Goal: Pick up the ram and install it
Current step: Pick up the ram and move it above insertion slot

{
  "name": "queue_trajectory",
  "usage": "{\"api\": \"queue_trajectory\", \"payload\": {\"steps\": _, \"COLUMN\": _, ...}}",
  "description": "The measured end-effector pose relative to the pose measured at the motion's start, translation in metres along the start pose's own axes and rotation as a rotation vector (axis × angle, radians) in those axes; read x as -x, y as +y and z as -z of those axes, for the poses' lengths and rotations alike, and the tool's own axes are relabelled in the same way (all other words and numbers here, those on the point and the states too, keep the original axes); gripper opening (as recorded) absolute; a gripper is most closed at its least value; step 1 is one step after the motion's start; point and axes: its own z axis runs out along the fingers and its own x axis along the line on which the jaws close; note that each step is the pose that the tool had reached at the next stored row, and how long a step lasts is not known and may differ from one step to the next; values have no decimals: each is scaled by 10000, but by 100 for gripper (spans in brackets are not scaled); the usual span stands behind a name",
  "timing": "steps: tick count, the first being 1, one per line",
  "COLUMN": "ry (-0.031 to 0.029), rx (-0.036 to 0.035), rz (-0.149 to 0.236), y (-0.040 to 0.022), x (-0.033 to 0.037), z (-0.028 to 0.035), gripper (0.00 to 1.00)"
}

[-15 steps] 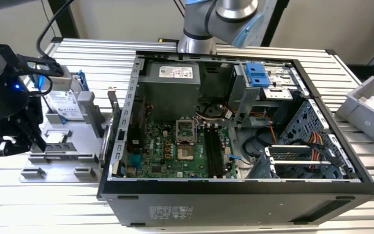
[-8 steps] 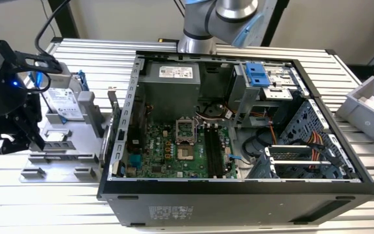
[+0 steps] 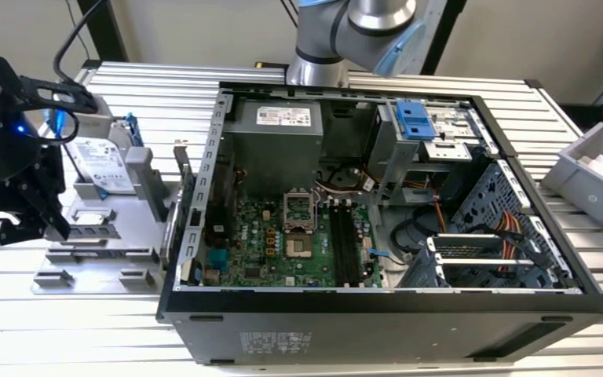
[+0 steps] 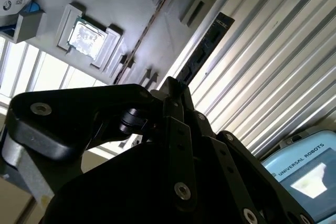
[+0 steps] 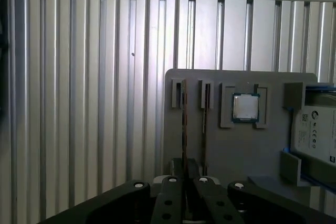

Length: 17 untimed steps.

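Note:
My gripper (image 3: 56,228) hangs over the grey parts tray (image 3: 123,251) at the exterior view's left, beside the open computer case (image 3: 385,314). In both wrist views the fingers are drawn close together on one end of the ram. The ram (image 4: 205,45) is a long dark thin stick reaching away from the gripper (image 4: 172,85). In the first wrist view I see the ram (image 5: 184,129) edge-on, running from the gripper (image 5: 185,169) toward a tray holder. The black motherboard slots (image 3: 344,243) lie inside the case.
A second thin stick (image 5: 203,114) stands in the neighbouring holder. The tray also carries a square silver chip (image 5: 245,107) and a silver hard drive (image 3: 103,161). A grey bin (image 3: 595,177) sits at the exterior view's right, and another arm's base (image 3: 323,47) rises behind the case.

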Motion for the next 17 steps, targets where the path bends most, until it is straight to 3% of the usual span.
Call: {"api": "queue_trajectory", "payload": {"steps": 17, "ry": -1, "rx": 0, "rz": 1, "y": 2, "x": 2, "z": 119, "gripper": 0}}
